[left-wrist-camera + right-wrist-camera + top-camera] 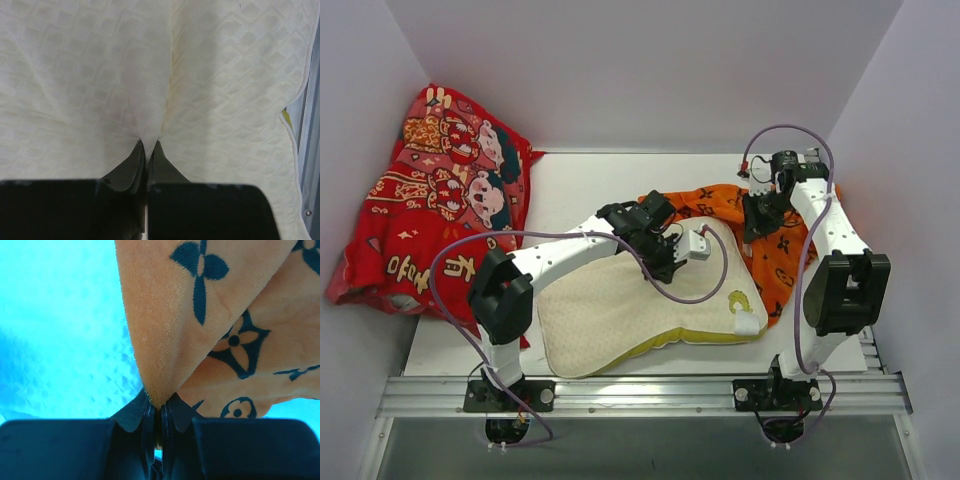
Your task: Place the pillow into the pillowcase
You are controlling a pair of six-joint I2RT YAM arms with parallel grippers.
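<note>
i see left gripper (148, 145) pinched tight on a pillow (610, 315) fold | right gripper (159, 401) clamped on pillowcase (776, 265) edge | pillowcase bunched against pillow's far-right side

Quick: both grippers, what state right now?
Left gripper: closed, pinching a fold of the pillow.
Right gripper: closed, pinching an edge of the pillowcase.

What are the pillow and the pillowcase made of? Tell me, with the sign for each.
Pillow: cream woven or knitted fabric, matte, likely padded; a quilted diamond pattern shows and it puckers softly.
Pillowcase: orange plush, velvety cloth, probably fleece; short fuzzy nap along its edge, black printed motifs.
</note>
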